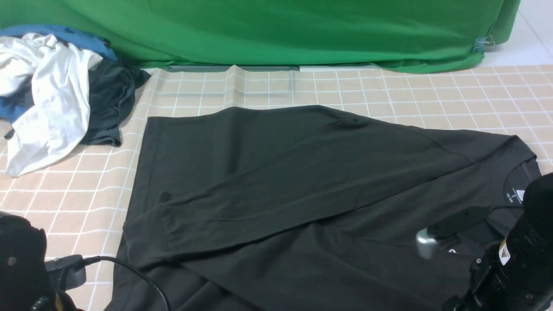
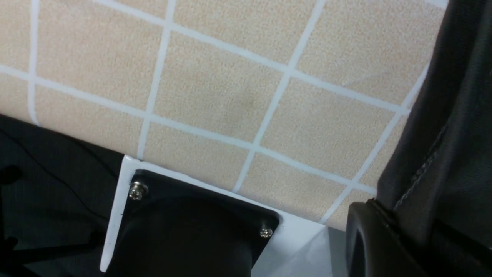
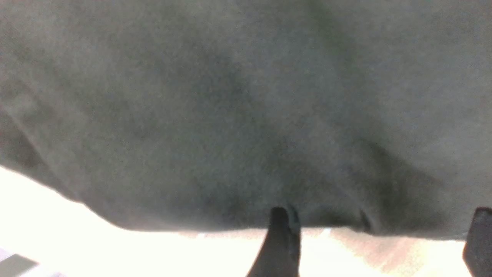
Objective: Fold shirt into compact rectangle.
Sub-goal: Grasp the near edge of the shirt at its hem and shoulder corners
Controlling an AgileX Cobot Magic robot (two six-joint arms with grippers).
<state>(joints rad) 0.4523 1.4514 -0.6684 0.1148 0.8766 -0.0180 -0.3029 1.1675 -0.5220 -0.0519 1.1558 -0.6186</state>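
Note:
The black shirt [image 1: 302, 185] lies spread on the checked tablecloth [image 1: 65, 194], one long sleeve folded diagonally across its body. Its collar and white neck tag [image 1: 517, 195] are at the right. My right gripper [image 1: 453, 233] hovers low at the shirt's near edge. In the right wrist view it [image 3: 380, 229] is open, both fingertips [image 3: 282, 231] wide apart at the shirt's [image 3: 230, 115] edge. My left gripper [image 2: 380, 209] is shut on the shirt's stitched hem [image 2: 423, 181] near the table's front left. Both arms' bodies show in the front view.
A pile of white, blue and dark clothes [image 1: 56, 95] sits at the back left. A green backdrop [image 1: 281, 30] hangs along the far edge. A white plate with a black mount [image 2: 192, 231] lies close beside the left gripper. A black cable [image 1: 138, 272] trails over the shirt's front left corner.

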